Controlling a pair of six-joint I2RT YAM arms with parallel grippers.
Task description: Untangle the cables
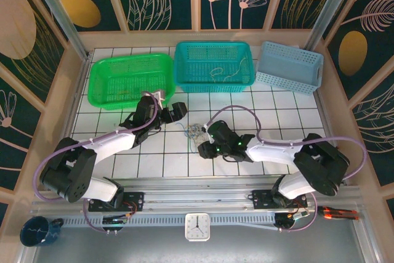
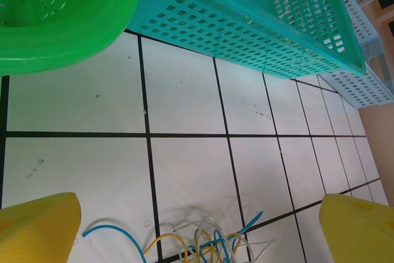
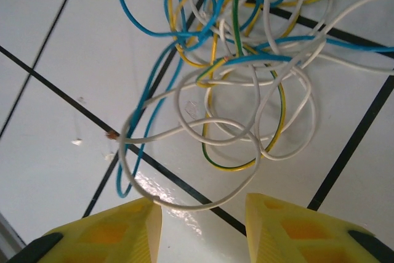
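Our right gripper [image 3: 202,206] hangs w/ jaws apart astride a white loop of the cables [image 3: 228,84], tangled mid-table [image 3: 55,170], prob. to pinch it free; left gripper [image 2: 197,200] hovers wide open beside them.

**Where your three cameras look**

Your top camera sits high above and behind the arm bases. It looks down and forward over the whole table [image 1: 277,109], far enough back to take in both arms.

Your left wrist camera rides behind the left gripper [image 2: 197,232] and looks past its fingertips across the tiles. The green basket [image 2: 61,23] and teal basket [image 2: 246,29] stand far ahead of the claw, and the cables [image 2: 209,244] lie just ahead of it.

Your right wrist camera looks steeply down from very near, with the right gripper [image 3: 203,226] at the frame's bottom and the cables right before its tips.

All three views share the cables.
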